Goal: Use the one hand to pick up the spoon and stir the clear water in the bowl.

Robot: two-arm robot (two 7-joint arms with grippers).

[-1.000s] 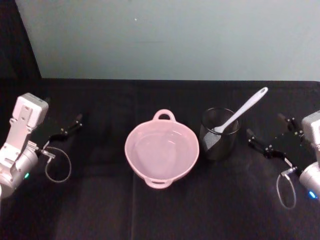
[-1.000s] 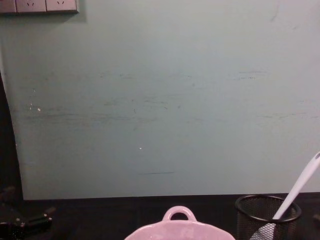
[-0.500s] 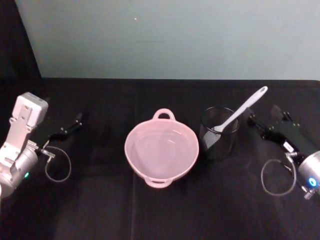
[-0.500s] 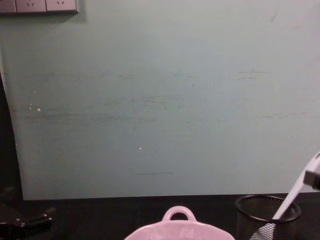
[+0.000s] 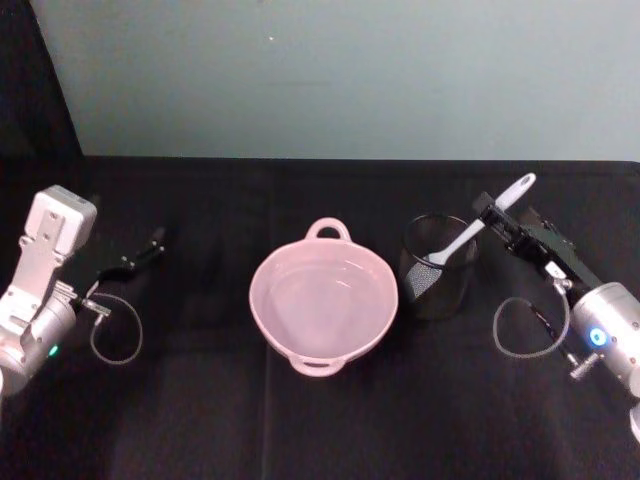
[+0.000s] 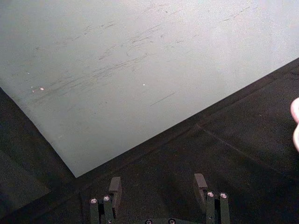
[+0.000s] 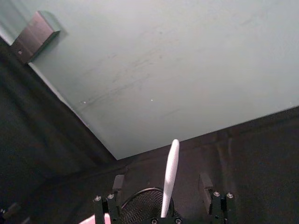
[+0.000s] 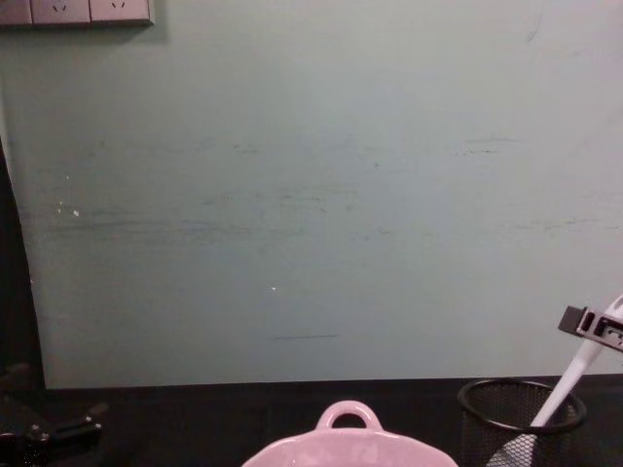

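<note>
Between the spread fingers [image 7: 118,183] of the right gripper [image 5: 490,215] stands the spoon [image 7: 170,172] handle, flanked on both sides with neither finger touching it. Below the fingers, its scoop sits in the black mesh cup [image 5: 437,283]. The pink bowl [image 5: 256,300] of water [image 5: 325,300] lies to the left of that cup, just beside it. The left gripper [image 5: 143,252] rests well apart from the bowl, fingers likewise open.

left gripper [image 6: 158,181] is held with fingers [image 6: 115,185] apart over the black cloth [image 6: 243,158] | pale green wall [image 6: 140,56] is faced | bowl [image 6: 295,123] is glimpsed as a pink sliver
</note>
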